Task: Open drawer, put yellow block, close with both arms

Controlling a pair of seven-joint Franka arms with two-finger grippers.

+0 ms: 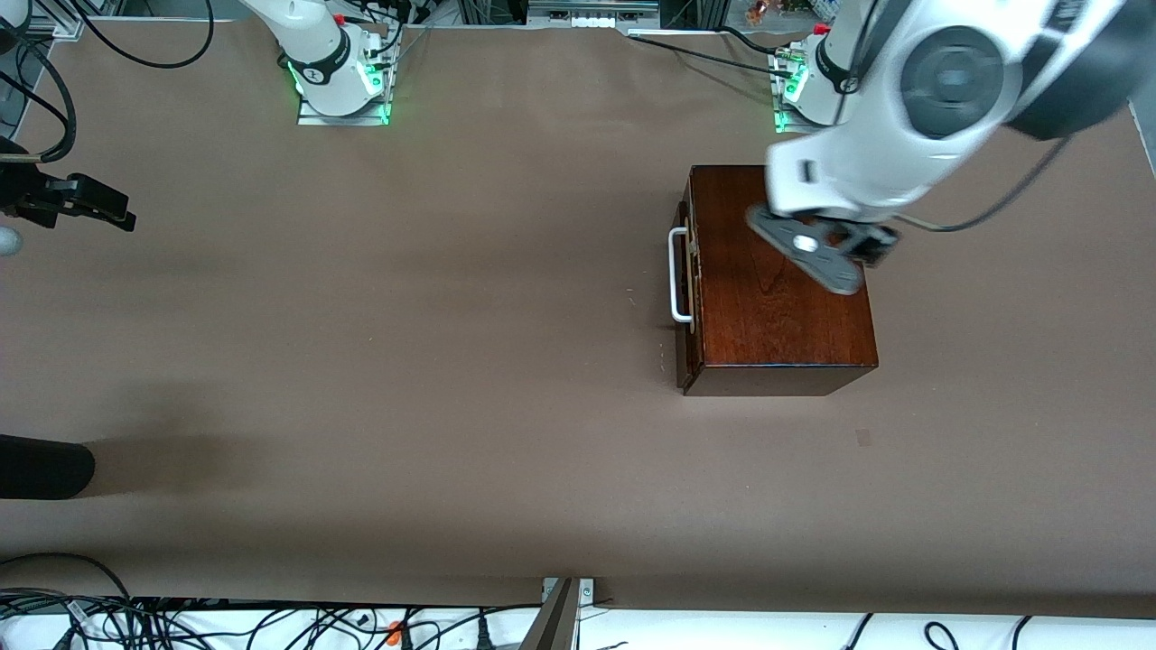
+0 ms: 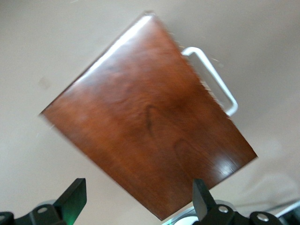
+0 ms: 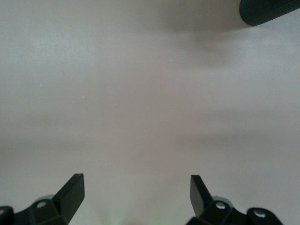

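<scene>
The left gripper hangs above the top of the wooden box, its fingers spread wide with nothing between them. Directly under it lies the box's glossy reddish-brown top; past the box's edge, on the side facing the right arm's end of the table, the drawer sits shut, its white handle standing out from the front. The yellow block cannot be seen in any view. Well apart from the box, the right gripper waits over bare brown table at the right arm's end, fingers likewise spread and empty
</scene>
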